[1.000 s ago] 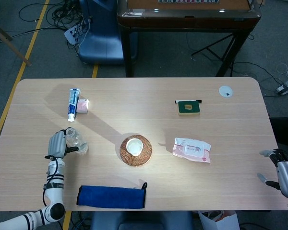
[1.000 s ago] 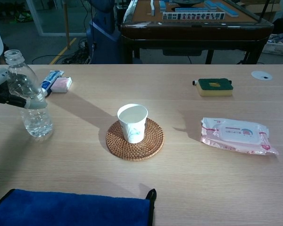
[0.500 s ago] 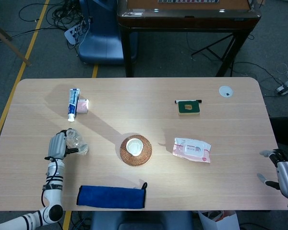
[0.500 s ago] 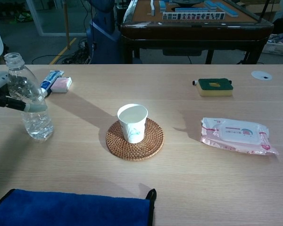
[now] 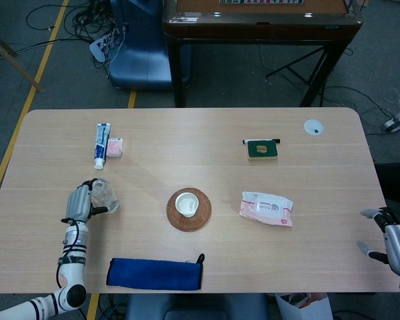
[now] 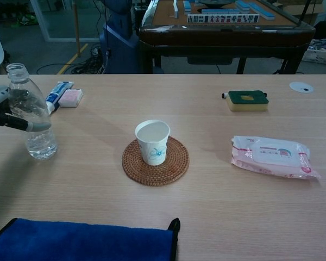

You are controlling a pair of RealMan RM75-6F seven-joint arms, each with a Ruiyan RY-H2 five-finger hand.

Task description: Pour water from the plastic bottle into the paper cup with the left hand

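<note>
The left hand (image 5: 78,203) holds the bottle (image 6: 29,111) upright at the table's left side, its base apparently on or just above the wood; the chest view is too dim to tell which. The cap is off. The cup (image 6: 152,141) stands on a woven coaster (image 6: 155,161) mid-table, well apart from the bottle. This looks like the release step, with the left hand opening. Next the left hand must let go of the bottle and draw back. The right hand (image 5: 395,243) hovers at the right edge, fingers apart, holding nothing.
</note>
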